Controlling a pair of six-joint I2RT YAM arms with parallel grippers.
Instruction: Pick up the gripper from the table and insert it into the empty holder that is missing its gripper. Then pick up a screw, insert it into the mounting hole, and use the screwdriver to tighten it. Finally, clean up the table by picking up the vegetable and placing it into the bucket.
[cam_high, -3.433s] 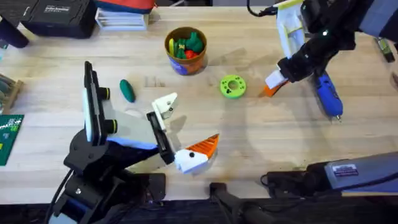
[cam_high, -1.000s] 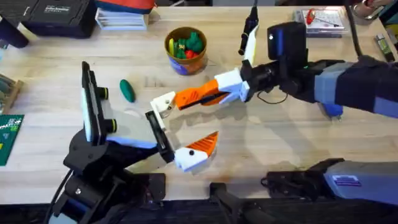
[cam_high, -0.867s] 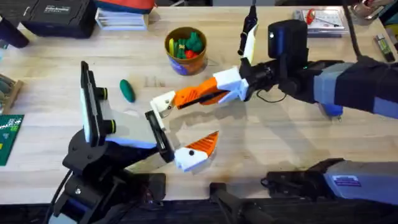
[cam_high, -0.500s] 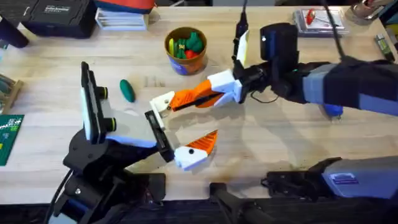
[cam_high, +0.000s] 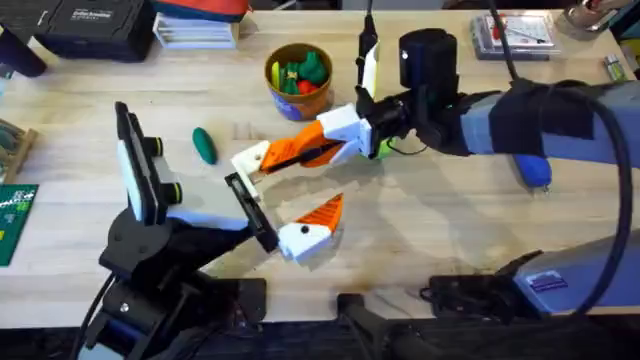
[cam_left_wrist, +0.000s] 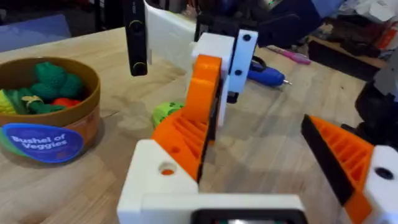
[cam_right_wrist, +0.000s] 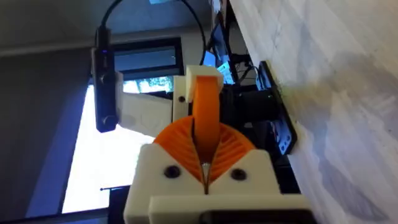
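Note:
The orange ribbed gripper (cam_high: 296, 152) is held level above the table, with my right gripper (cam_high: 318, 143) shut on it. Its broad end meets the white holder (cam_high: 250, 159) on my left arm's jaw. In the left wrist view the gripper (cam_left_wrist: 186, 130) sits against the holder (cam_left_wrist: 152, 186), beside a small dark mounting hole (cam_left_wrist: 166, 168). My left gripper (cam_high: 280, 195) is open, and its other finger (cam_high: 322, 213) carries its own orange pad. The dark-green vegetable (cam_high: 205, 146) lies left of the holder. The bucket (cam_high: 298, 82) stands behind. The blue screwdriver (cam_high: 531, 170) lies at the right, half under my right arm.
A flat green ring (cam_left_wrist: 163, 114) lies on the table to the right of the holder. A black case (cam_high: 90, 25) and stacked books (cam_high: 195, 30) line the back left, a clear box (cam_high: 510, 30) the back right. A green card (cam_high: 12, 220) sits at the left edge.
My right arm has carried the orange gripper from the right side leftward and brought its broad end against the holder. The left arm has shifted slightly left.

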